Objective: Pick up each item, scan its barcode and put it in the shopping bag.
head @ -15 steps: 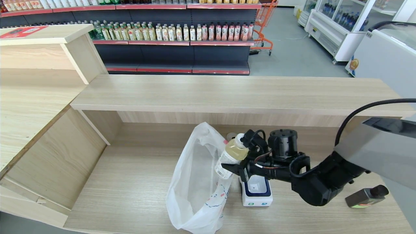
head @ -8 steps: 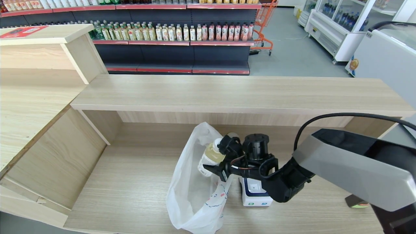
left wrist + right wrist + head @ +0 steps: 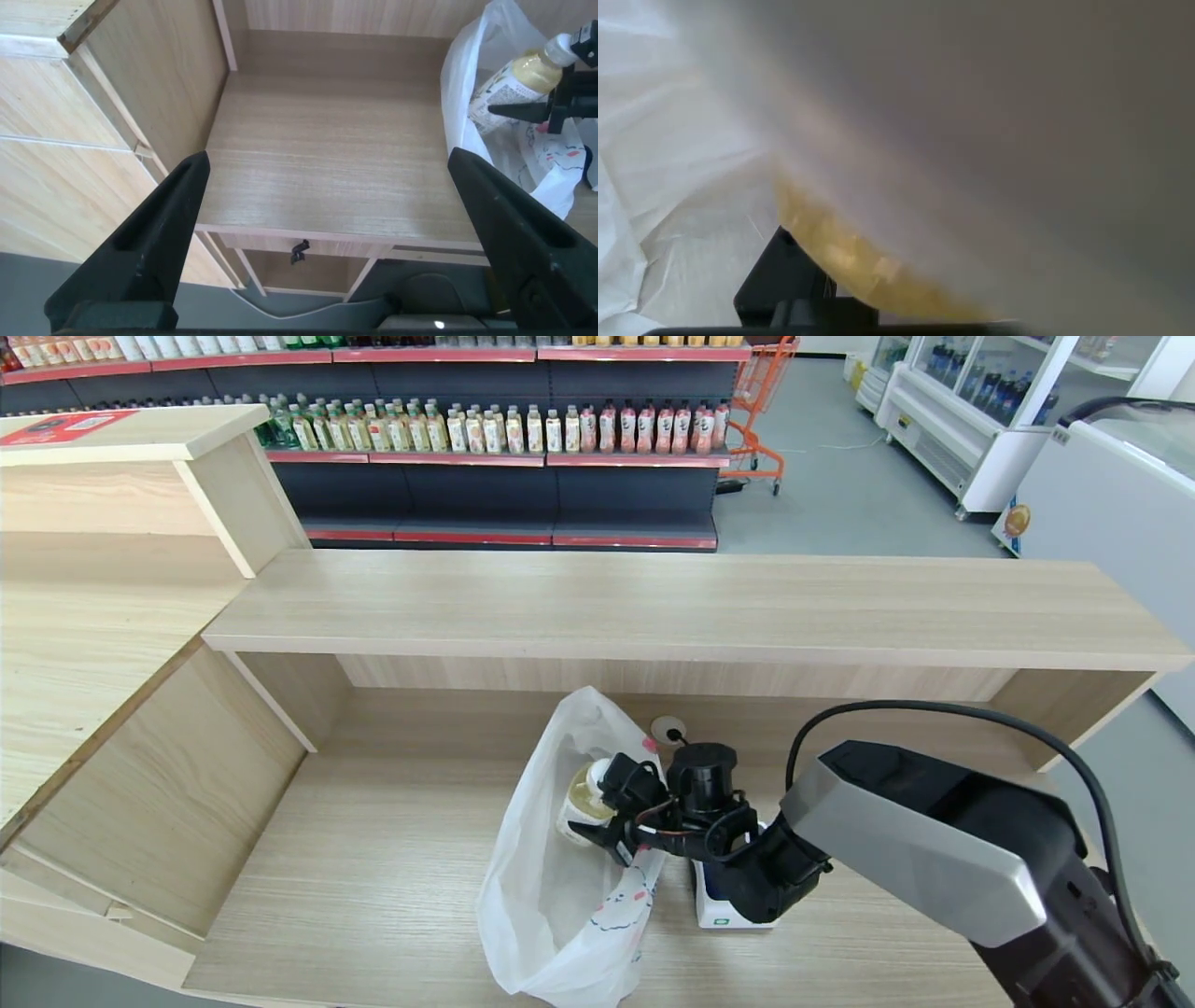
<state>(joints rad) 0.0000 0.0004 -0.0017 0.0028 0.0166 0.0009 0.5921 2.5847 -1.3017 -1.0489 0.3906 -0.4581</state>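
A white plastic shopping bag (image 3: 546, 887) stands open on the lower wooden desk. My right gripper (image 3: 605, 803) is shut on a bottle of pale yellow drink (image 3: 581, 800) with a white cap and label, held tilted inside the bag's mouth. In the left wrist view the bottle (image 3: 517, 78) shows against the bag (image 3: 464, 65), with the right gripper (image 3: 559, 105) on it. The right wrist view has the bottle's yellow liquid (image 3: 842, 254) close up against the bag's wall (image 3: 673, 187). My left gripper (image 3: 332, 245) hangs open off the desk's near edge, holding nothing.
A white and blue scanner stand (image 3: 724, 903) sits right beside the bag, partly under my right arm. A raised wooden counter (image 3: 691, 607) runs along the back, with a side panel (image 3: 168, 803) on the left. A cable grommet (image 3: 667, 729) lies behind the bag.
My right arm has swung left and down with the bottle, from above the scanner stand into the bag's mouth. The arm now covers the desk's right side.
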